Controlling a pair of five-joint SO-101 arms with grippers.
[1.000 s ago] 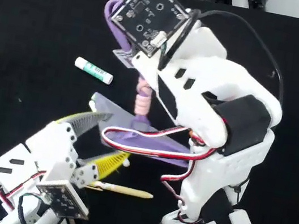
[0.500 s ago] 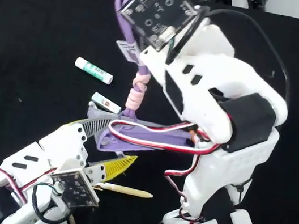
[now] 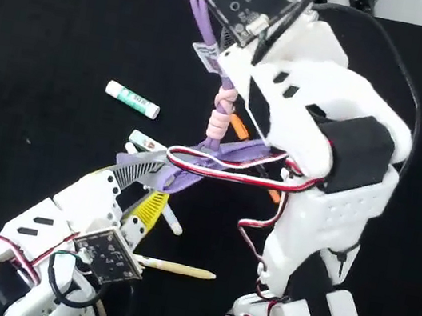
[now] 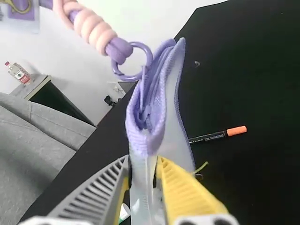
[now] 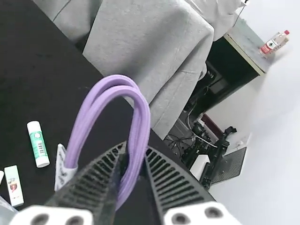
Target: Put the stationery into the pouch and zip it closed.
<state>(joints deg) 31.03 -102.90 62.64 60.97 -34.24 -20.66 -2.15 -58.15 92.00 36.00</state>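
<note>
The purple pouch (image 3: pixel 224 154) hangs tilted above the black table, held at both ends. My left gripper (image 3: pixel 160 183) is shut on the pouch's lower end (image 4: pixel 143 161), grey and yellow fingers pressing its flat edge. A pink coil (image 3: pixel 219 119) and ring (image 4: pixel 136 61) join the pouch's zip to a purple strap (image 5: pixel 117 98). My right gripper (image 5: pixel 135 151) is shut on that strap, high over the table's far middle. An orange-capped black marker (image 4: pixel 218 135) lies on the table under the pouch. A glue stick (image 3: pixel 132 98) lies to the left.
A small eraser-like block (image 3: pixel 147 143) lies beside the pouch's low end. A wooden pencil (image 3: pixel 172 267) rests near the front between the arm bases. A short white stick (image 3: pixel 170 220) lies by the yellow finger. The right arm's body (image 3: pixel 330 170) stands over the table's middle right.
The right gripper has pulled the strap to the right. The pouch stayed off the table and now slopes upward. The left gripper stayed on its lower end.
</note>
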